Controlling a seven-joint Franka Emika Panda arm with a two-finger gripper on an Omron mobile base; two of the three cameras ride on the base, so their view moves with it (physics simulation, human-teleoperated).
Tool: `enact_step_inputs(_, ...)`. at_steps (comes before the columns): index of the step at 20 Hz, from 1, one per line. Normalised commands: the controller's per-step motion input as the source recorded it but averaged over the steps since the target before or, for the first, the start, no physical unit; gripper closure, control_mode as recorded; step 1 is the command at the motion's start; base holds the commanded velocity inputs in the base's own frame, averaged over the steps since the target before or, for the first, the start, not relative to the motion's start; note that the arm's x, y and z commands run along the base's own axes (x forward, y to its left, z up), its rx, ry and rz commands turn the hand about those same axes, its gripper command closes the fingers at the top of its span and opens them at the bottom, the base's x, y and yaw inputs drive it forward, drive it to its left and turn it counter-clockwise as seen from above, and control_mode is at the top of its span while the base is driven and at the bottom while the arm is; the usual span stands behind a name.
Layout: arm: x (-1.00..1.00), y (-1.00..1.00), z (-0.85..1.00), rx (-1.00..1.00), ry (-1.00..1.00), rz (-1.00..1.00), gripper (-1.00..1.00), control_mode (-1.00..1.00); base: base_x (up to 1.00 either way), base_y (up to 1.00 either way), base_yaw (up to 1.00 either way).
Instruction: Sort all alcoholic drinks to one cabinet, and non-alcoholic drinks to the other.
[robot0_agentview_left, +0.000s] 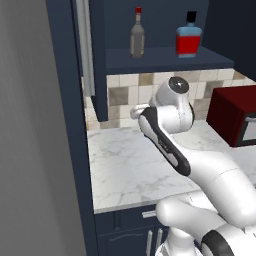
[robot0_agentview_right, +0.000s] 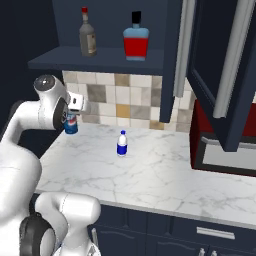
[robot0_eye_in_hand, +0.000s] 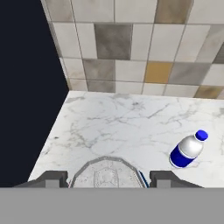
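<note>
The fingers (robot0_eye_in_hand: 106, 179) sit partway open around the top of the short blue can (robot0_agentview_right: 70, 123); in the hand view the can's silvery lid fills the gap between the 2 dark tips, which press close on either side of it. In the right base view the can hangs just under the arm's white wrist, above the far left part of the marble counter (robot0_agentview_right: 150, 175); whether its base touches the counter I cannot tell.

The small white bottle with the blue label (robot0_agentview_right: 122, 144) stands upright on the counter, to the right of the can and well apart from it, nearer the middle of the counter.

Up on the shelf of the open navy cabinet (robot0_agentview_right: 100, 61) stand the 2 alcoholic drinks: the slim grey-brown bottle with the red cap (robot0_agentview_right: 87, 34) on the left and the squat red bottle with the black cap (robot0_agentview_right: 136, 40) to its right, apart from each other, both upright.

To the right, a second navy cabinet door (robot0_agentview_right: 225, 75) with a long silver bar handle hangs open above a dark red microwave (robot0_agentview_left: 234, 117) that sits on the right end of the counter. Tiled wall (robot0_eye_in_hand: 131, 43) runs behind the counter.
</note>
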Motion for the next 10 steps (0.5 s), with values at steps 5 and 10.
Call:
enact_step_inputs(5,-0.55,-0.02,0.31,0.00,-0.04,0.00,1.00,-1.00,0.00,0.00,0.00)
enact_step_inputs(10,-0.47,-0.27,0.21,0.00,-0.02,0.00,1.00,-1.00,0.00,0.00,0.00)
